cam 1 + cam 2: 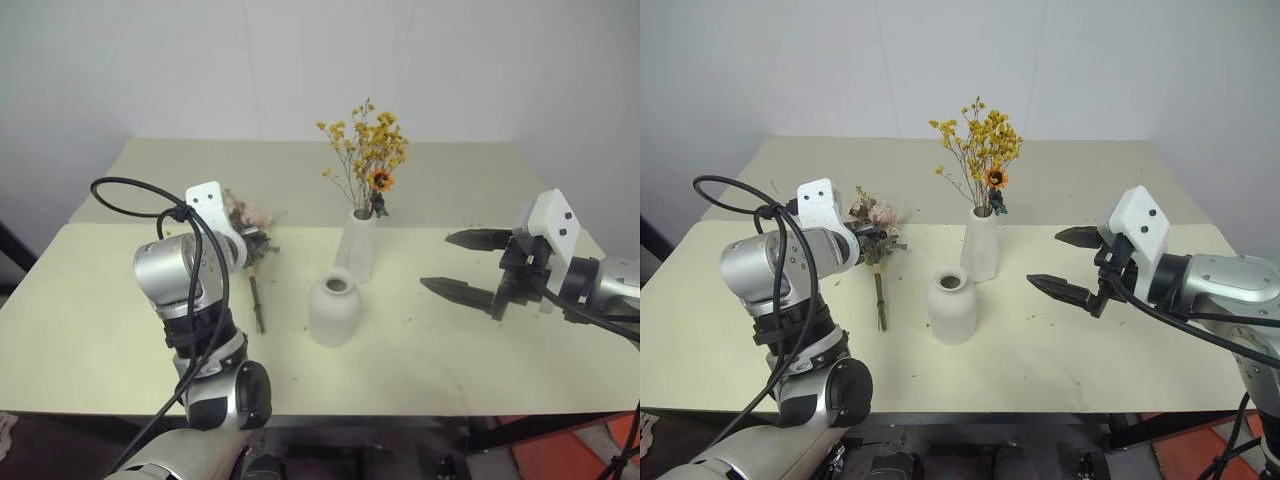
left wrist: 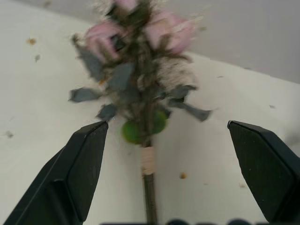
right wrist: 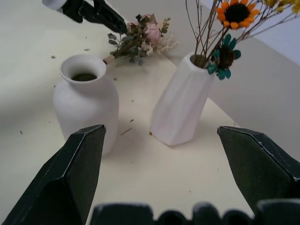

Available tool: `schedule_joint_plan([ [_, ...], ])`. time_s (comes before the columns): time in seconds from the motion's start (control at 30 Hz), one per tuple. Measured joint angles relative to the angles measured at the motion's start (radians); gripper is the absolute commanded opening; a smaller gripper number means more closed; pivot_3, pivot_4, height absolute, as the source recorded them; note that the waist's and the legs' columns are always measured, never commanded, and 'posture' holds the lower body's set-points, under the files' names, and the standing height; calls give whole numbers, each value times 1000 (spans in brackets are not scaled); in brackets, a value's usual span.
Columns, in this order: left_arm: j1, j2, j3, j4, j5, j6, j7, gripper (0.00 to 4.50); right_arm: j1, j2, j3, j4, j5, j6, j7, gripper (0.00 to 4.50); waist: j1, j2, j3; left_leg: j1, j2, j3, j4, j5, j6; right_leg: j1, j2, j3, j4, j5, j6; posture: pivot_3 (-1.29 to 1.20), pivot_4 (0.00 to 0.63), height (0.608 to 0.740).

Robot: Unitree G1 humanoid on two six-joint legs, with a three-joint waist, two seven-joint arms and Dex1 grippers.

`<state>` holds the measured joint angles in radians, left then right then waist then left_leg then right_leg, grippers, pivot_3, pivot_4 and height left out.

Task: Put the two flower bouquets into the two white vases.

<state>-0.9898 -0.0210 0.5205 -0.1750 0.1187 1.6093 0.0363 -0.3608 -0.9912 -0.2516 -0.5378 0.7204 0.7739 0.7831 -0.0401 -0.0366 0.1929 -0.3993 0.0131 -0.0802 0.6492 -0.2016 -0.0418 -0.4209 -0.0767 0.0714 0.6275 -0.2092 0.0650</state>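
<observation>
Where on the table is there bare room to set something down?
Bare: the table's near strip in front of the round vase, and the far part behind the tall vase. Crowded: the middle, between the pink bouquet and both vases.

This looks like a bare test room or robotics lab rather than a home. A plain pale-cream counter [image 1: 450,340] with a matte top stands pushed against blank white walls [image 1: 200,70] that meet in a corner behind it, with no decoration or furniture around. Loose black cables [image 1: 135,195] loop over the robot's arm. Below the counter's front edge, a dark frame and a patch of orange-red floor [image 1: 560,455] show.
</observation>
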Motion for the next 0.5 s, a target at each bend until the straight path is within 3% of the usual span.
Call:
schedule_joint_plan([
  [0.4,-57,23,69,311,-19,0,-3,4471,35,35,1,-25,-30,-3,-59,4500,2,0,0,-1,0,0,0,0,0,0,-1,0,-1,0,0,0,150,740],
  [0.5,-66,34,67,357,-30,0,-2,3953,36,35,-11,-34,-29,1,-76,4500,0,0,0,0,0,0,0,0,0,0,0,0,0,0,0,0,150,740],
])
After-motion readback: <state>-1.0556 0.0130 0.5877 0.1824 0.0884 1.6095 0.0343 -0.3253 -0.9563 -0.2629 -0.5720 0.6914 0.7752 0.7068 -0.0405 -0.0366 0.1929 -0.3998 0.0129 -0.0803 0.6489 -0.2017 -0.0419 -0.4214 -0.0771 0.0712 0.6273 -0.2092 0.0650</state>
